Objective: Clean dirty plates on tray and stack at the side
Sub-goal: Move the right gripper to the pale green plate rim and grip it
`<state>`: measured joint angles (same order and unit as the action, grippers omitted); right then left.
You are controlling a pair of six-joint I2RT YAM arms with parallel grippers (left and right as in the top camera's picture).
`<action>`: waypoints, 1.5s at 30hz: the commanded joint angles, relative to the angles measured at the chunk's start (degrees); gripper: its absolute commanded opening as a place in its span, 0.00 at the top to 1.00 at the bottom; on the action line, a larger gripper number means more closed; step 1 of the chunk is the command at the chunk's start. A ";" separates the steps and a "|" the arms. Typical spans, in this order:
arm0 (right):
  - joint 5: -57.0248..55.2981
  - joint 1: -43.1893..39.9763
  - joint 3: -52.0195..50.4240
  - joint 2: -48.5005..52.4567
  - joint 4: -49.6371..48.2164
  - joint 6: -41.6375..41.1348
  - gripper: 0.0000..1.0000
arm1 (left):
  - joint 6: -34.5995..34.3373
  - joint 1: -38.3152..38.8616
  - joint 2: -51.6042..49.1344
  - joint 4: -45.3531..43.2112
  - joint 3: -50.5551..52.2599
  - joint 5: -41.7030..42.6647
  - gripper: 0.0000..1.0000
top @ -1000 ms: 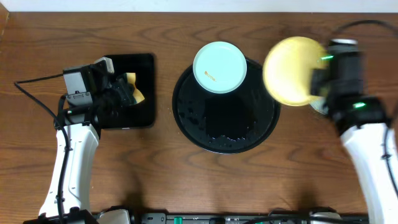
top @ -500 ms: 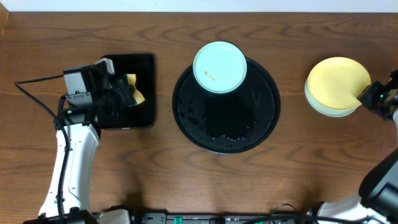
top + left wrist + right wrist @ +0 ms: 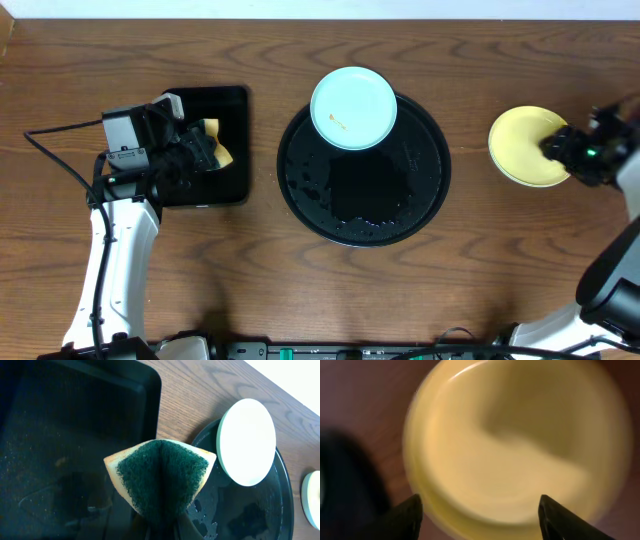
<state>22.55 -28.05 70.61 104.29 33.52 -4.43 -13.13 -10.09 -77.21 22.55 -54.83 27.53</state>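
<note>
Overhead: the round tray (image 3: 400, 215) sits mid-frame on the desk (image 3: 300, 290), wet with droplets. One mint plate (image 3: 353, 108) lies on its upper part, with a small brown-orange smear near its centre, so it looks uncleaned. At the right of the frame, well apart from the tray, the yellow plate (image 3: 520, 145) rests on the desk with no marks visible. The right gripper (image 3: 572, 150) is at its right edge. At the left, the left gripper (image 3: 200, 150) hangs over the rectangular tray (image 3: 225, 110), clamped on a sponge (image 3: 218, 150).

Left wrist: the sponge is pinched into a fold, green scouring side outward, and the jaws are closed on it. The mint plate shows at upper right. At the far right edge a pale rim (image 3: 308, 495) peeks out under the yellow, which I judge to be a second mint plate below it.

Right wrist: the view is blurred. The yellow plate fills the frame, and the two fingertips (image 3: 405, 515) stand wide apart at the bottom corners, gripping nothing.

Progress: two plates appear stacked at the side. One is left to scrub and stack.

Count: three plates (one of them inferred), two trays, one sponge, two grippers.
</note>
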 commanded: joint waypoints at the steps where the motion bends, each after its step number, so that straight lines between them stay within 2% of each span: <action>1: 2.58 10.75 6.56 -0.35 5.33 9.11 0.28 | 0.15 -0.24 -0.26 0.37 -0.22 0.33 0.92; 5: -3.76 22.14 17.05 0.81 14.53 13.99 0.20 | 0.15 -0.24 -0.26 0.61 -0.20 0.33 0.92; 7: -6.19 26.77 20.70 1.36 15.34 15.87 0.16 | 0.13 -0.24 -0.26 0.63 -0.20 0.33 0.92; 11: -10.88 34.27 22.29 1.68 8.31 16.52 0.22 | 0.15 -0.24 -0.26 1.49 -0.20 0.31 0.92; 15: -11.17 40.19 22.27 4.52 -0.20 17.35 0.21 | 0.15 -0.24 -0.26 1.64 -0.15 0.31 0.92; 17: -11.10 41.75 22.27 5.86 -2.43 17.00 0.26 | 0.15 -0.24 -0.26 1.64 -0.15 0.31 0.92; 18: -11.06 42.66 22.27 6.36 -2.60 15.76 0.09 | 0.15 -0.24 -0.26 1.64 -0.15 0.31 0.92; 19: -11.23 43.43 22.27 6.47 -1.97 15.72 0.06 | 0.15 -0.24 -0.26 1.66 -0.15 0.31 0.92; 21: -11.15 44.65 22.16 6.60 -2.27 15.80 0.07 | 0.17 -0.24 -0.26 1.66 -0.15 0.28 0.92; 25: -11.47 46.38 22.14 8.74 -6.75 24.41 0.05 | 0.35 -0.24 -0.26 1.66 -0.15 0.28 0.92; 26: -11.61 46.47 22.14 9.44 -7.63 24.37 0.06 | 0.35 -0.24 -0.26 1.66 -0.15 0.28 0.91; 28: -11.61 46.31 22.14 11.85 -9.33 24.37 0.01 | 0.35 -0.22 -0.26 1.79 -0.15 0.28 0.92; 34: -8.63 43.85 22.14 20.00 -14.82 23.76 0.01 | 0.35 -0.22 -0.26 2.12 -0.15 0.28 0.92; 35: -7.65 43.56 22.14 20.96 -15.61 23.74 0.03 | 0.35 -0.22 -0.26 2.27 -0.15 0.28 0.92; 39: -7.54 43.15 22.14 23.39 -17.88 23.41 0.45 | 0.35 -0.22 -0.26 2.62 -0.15 0.28 0.91; 45: -9.03 42.29 22.14 25.73 -22.40 22.01 0.44 | 0.37 -0.17 -0.26 4.00 -0.15 0.28 0.92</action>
<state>13.63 14.94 92.47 128.66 11.97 18.63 -13.10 -10.09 -77.21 26.00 -54.83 27.51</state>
